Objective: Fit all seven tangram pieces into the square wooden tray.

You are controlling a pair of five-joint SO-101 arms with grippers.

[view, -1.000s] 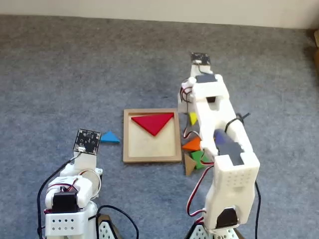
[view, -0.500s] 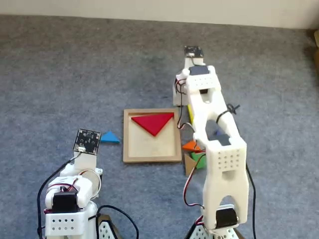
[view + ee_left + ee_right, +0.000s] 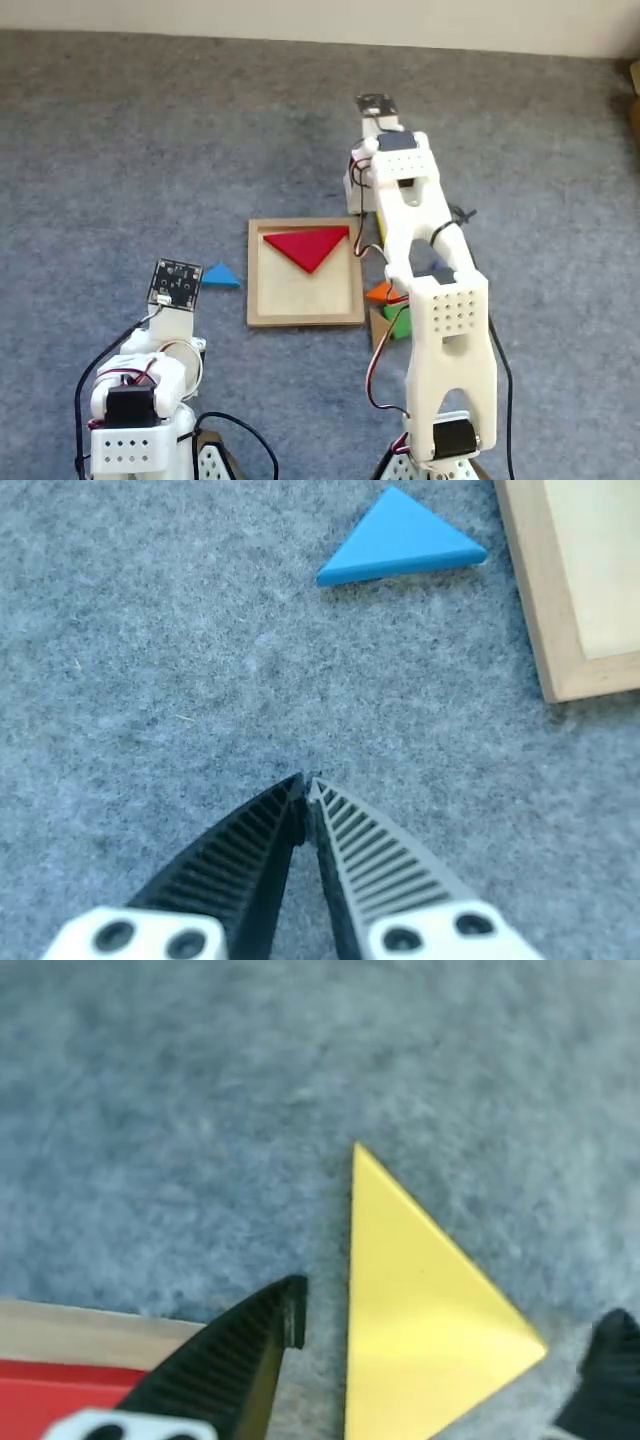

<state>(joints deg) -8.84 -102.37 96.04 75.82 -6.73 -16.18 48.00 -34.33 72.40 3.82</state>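
The right arm [image 3: 415,215] has swung across to the far corner of the wooden tray [image 3: 256,275], so its pincer [image 3: 452,1322] now hangs wide open and empty astride the yellow triangle [image 3: 415,1345] on the carpet [image 3: 150,1110], seemingly poised to grab it.

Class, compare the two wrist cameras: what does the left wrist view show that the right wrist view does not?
Left wrist view: a blue triangle lying beyond the shut left hand. Right wrist view: the open right hand straddling a yellow triangle, plus a corner of the red triangle. Shared: the rim of the wooden tray and the grey carpet.
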